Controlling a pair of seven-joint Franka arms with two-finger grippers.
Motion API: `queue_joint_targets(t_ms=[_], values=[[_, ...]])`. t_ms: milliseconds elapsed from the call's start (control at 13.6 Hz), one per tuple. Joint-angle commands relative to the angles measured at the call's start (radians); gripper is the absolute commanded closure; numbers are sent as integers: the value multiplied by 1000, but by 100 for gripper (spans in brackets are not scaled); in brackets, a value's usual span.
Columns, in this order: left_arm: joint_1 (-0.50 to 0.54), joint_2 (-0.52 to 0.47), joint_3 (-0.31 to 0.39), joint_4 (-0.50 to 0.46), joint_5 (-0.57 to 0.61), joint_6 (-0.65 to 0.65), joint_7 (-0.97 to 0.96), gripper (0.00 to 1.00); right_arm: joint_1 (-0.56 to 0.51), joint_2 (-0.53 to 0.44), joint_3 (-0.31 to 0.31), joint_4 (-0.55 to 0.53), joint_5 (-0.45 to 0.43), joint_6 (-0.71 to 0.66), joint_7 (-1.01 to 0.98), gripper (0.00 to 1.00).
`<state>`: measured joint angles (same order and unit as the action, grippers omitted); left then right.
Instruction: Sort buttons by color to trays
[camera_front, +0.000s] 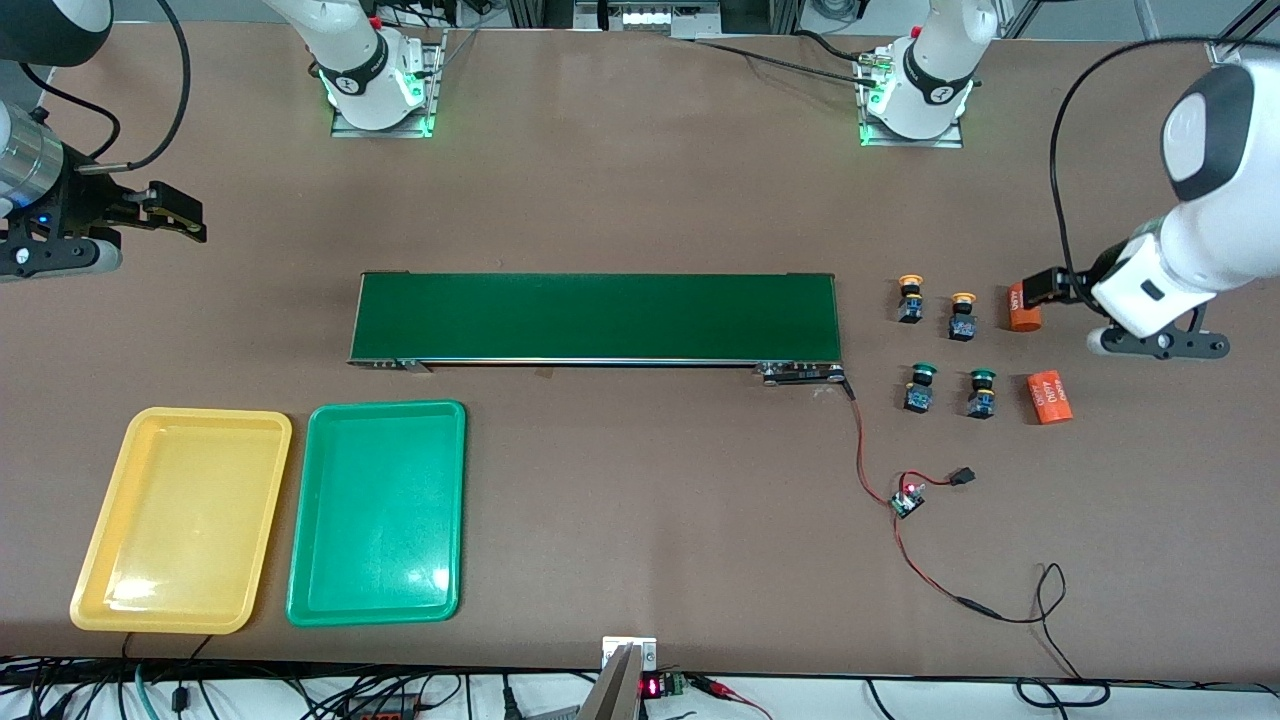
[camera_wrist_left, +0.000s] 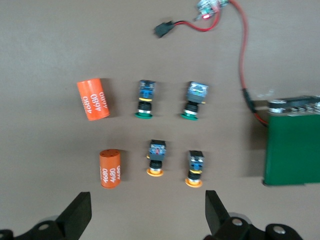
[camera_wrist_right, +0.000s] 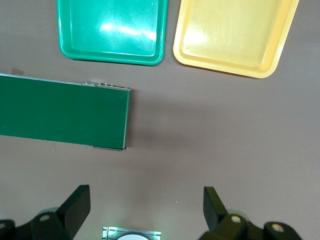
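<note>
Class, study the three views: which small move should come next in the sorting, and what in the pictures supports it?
Probably lower the open left end effector onto the nearest orange cylinder. All four buttons stand untouched beside the dark-green conveyor belt, and the shallow yellow plastic tray and green plastic tray hold nothing. The right end effector, also open, waits near the trays.

Bright overhead light glares on both trays (camera_front: 378, 510) (left wrist view blurry).

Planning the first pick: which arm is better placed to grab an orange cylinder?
Left. The open left gripper hangs right by the buttons; the open right gripper waits at the conveyor belt's tray end.
</note>
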<state>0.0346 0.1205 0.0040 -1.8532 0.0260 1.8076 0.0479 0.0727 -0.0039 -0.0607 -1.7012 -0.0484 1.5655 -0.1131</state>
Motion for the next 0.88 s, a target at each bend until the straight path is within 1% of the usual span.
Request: queue_joint_targets(t_ms=[0, 147, 220, 366, 440, 660, 733, 806], values=[[10, 80, 50, -9, 0, 91, 15, 0, -1, 5, 4, 6, -2, 7, 10, 0], [11, 151, 86, -11, 61, 183, 26, 0, -1, 7, 4, 6, -2, 13, 9, 0], [11, 190, 90, -11, 80, 226, 49, 0, -2, 10, 4, 6, -1, 18, 9, 0], [16, 272, 131, -14, 81, 314, 69, 0, -2, 13, 4, 6, -1, 21, -5, 0], [21, 304, 136, -32, 78, 367, 110, 0, -4, 13, 4, 6, -1, 24, -5, 0], [27, 356, 149, -110, 71, 566, 113, 0, -4, 13, 4, 6, -2, 33, -7, 0], [28, 382, 151, -121, 71, 607, 113, 0, -4, 15, 4, 6, -2, 34, -7, 0], [30, 408, 152, -123, 71, 643, 116, 2, -5, 15, 2, 6, -2, 34, -7, 0]])
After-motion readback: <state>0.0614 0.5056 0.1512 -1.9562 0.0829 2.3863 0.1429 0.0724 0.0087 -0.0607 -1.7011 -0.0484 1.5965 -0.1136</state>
